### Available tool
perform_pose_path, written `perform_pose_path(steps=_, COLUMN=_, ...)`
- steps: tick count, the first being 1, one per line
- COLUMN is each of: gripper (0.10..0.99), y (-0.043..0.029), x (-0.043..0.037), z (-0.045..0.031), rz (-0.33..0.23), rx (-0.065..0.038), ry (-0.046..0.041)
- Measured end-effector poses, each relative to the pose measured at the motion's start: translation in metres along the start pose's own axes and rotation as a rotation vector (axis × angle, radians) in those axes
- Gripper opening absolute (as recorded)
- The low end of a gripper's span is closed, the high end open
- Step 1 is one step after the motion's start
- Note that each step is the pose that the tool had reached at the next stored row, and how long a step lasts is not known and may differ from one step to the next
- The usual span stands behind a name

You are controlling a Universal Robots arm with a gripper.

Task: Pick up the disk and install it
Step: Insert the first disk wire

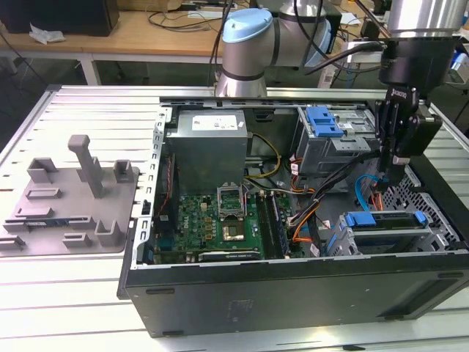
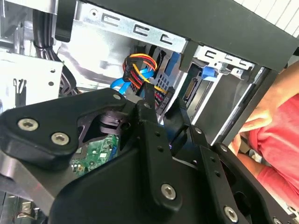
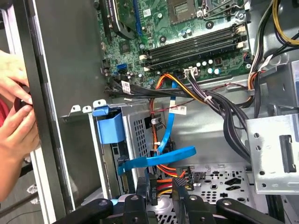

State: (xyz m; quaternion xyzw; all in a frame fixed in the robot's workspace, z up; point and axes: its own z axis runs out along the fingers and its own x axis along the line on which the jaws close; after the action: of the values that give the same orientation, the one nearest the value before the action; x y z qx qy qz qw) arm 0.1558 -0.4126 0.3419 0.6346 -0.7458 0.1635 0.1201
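In the exterior view the disk [image 1: 385,220], silver in its blue carrier bracket, lies flat in the drive bay at the near corner of the open computer case [image 1: 293,279], on the exterior view's right. My gripper [image 1: 393,172] hangs just above and behind it, over a blue data cable [image 1: 360,192]. In both wrist views the black fingers [image 3: 142,189] stand a little apart, and only cables show in the gap between them. The first wrist view has the gripper [image 3: 161,186] above a red, yellow and black wire bundle, beside the blue carrier tab [image 3: 108,128]. The second wrist view shows the gripper [image 2: 161,100] over the same wires.
A person's hands [image 3: 14,98] are beyond the case's edge, with a red sleeve [image 2: 275,135] well away from the gripper. A blue ribbed latch [image 1: 322,121] tops the upper drive cage. The motherboard [image 1: 212,220] and power supply [image 1: 209,147] fill the case's middle. A grey fixture tray [image 1: 66,198] lies at the exterior view's left.
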Motion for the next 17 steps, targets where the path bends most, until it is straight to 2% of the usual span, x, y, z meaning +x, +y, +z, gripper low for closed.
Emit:
perform_pose_path(steps=2, gripper=0.353, y=-0.002, x=-0.0004, z=0.0, rz=-0.005, rx=-0.008, ry=0.0096)
perform_pose_path(steps=4, gripper=0.353, y=-0.0077, x=-0.0019, z=0.0006, rz=-0.019, rx=-0.037, ry=0.0266)
perform_pose_path(steps=6, gripper=0.353, y=-0.0076, x=-0.0033, z=0.0017, rz=-0.021, rx=-0.042, ry=0.0327)
perform_pose_path(steps=12, gripper=0.353, y=-0.0071, x=-0.0065, z=0.0013, rz=-0.023, rx=-0.042, ry=0.0336)
perform_pose_path(steps=17, gripper=0.353, y=-0.0084, x=-0.0079, z=0.0032, rz=-0.036, rx=-0.035, ry=0.0328)
